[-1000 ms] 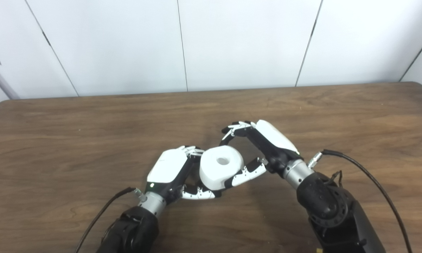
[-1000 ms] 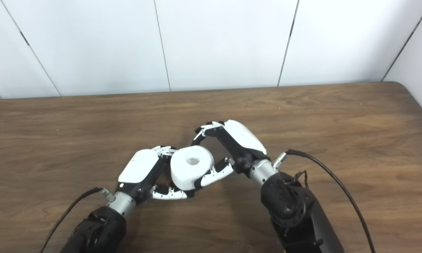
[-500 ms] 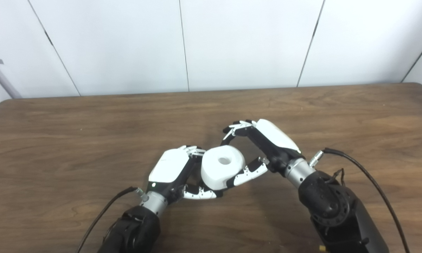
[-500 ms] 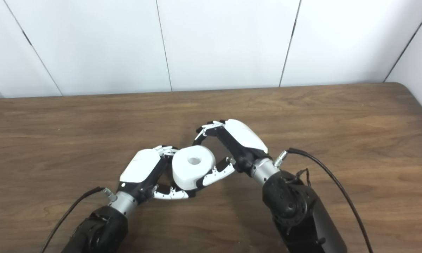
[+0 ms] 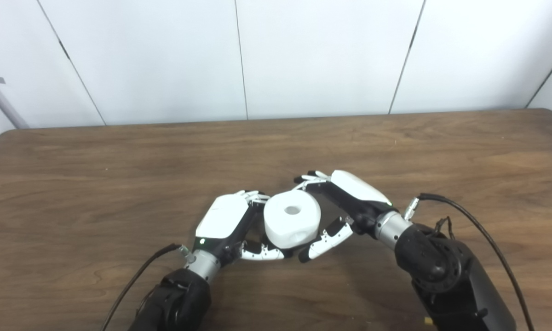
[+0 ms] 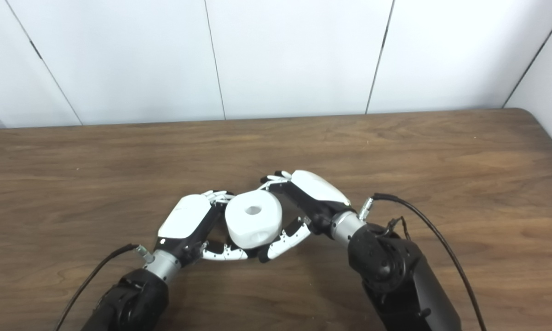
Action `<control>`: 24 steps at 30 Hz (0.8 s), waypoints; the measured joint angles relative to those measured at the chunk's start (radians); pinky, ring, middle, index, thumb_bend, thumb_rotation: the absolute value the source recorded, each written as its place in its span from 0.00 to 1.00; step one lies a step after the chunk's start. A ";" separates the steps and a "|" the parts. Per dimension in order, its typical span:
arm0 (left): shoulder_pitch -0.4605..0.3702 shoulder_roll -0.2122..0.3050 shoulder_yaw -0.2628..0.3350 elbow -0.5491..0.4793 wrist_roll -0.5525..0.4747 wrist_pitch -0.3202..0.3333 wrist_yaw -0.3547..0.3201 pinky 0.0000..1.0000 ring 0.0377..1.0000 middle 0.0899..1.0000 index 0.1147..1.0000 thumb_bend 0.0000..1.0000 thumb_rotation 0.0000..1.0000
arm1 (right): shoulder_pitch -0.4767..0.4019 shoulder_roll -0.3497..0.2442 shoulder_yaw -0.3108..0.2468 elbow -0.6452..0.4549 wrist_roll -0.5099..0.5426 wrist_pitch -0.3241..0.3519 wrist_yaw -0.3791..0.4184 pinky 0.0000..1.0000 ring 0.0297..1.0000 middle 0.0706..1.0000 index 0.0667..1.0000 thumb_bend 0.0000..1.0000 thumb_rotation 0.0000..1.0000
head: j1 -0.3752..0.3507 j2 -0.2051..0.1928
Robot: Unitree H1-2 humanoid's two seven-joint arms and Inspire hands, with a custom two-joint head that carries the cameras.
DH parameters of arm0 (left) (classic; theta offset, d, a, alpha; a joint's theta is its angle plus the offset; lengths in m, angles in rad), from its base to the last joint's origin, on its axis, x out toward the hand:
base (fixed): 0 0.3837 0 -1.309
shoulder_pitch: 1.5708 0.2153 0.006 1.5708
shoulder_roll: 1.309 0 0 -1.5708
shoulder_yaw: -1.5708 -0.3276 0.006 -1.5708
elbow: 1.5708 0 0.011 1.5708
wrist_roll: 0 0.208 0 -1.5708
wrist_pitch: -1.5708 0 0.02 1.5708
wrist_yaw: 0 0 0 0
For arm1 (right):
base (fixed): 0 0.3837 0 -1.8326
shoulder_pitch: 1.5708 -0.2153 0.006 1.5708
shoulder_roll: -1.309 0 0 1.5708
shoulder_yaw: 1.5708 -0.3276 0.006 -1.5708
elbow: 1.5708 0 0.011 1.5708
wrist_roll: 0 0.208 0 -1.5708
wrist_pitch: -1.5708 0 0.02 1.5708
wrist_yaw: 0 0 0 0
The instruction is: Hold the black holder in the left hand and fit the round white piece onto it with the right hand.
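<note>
Surface: a dark brown wood-grain table (image 5: 119,174) is shown, backed by a wall of plain white panels (image 5: 322,55) divided by thin dark seams.

Round white piece: a thick, round white piece with a central hole (image 5: 292,224) is seen near the table's middle, between the two hands. Its holed face is turned upward and slightly toward the camera.

Left hand: the white-backed left hand (image 5: 222,223) is placed against the left side of the round white piece. Its fingers (image 5: 253,196) are curled at the piece's far left edge, and its thumb (image 5: 262,252) is extended beneath the piece's near underside. The hand is closed around something largely hidden by the round white piece.

Black holder: only dark parts between the left palm and the round white piece are visible; whether these belong to the holder or to the hand cannot be told.

Right hand: the white-backed right hand (image 6: 315,197) is set against the right side of the round white piece. Its fingers (image 6: 276,177) are bent over the far right rim, and its thumb (image 6: 283,241) lies just beside the near right edge. Firm contact cannot be told.

Cables: a black cable (image 5: 478,230) is seen at the right wrist, and another black cable (image 5: 138,278) at the left wrist.
</note>
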 measured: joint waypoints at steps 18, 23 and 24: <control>-0.002 -0.002 0.000 0.003 0.001 0.000 0.000 0.90 0.84 0.75 0.42 0.52 0.05 | -0.002 -0.014 -0.063 -0.002 -0.018 0.000 0.050 1.00 1.00 0.98 0.85 1.00 0.30 | -0.009 -0.002; -0.004 -0.002 0.001 0.005 0.001 0.000 0.000 0.90 0.84 0.74 0.42 0.52 0.05 | 0.000 -0.018 -0.080 -0.004 -0.017 0.000 0.050 1.00 1.00 0.98 0.85 1.00 0.33 | -0.012 -0.003; -0.004 -0.002 0.001 0.005 0.001 0.000 0.000 0.90 0.83 0.74 0.42 0.52 0.05 | 0.001 -0.018 -0.085 -0.006 -0.017 0.000 0.050 1.00 1.00 0.98 0.85 1.00 0.33 | -0.012 -0.005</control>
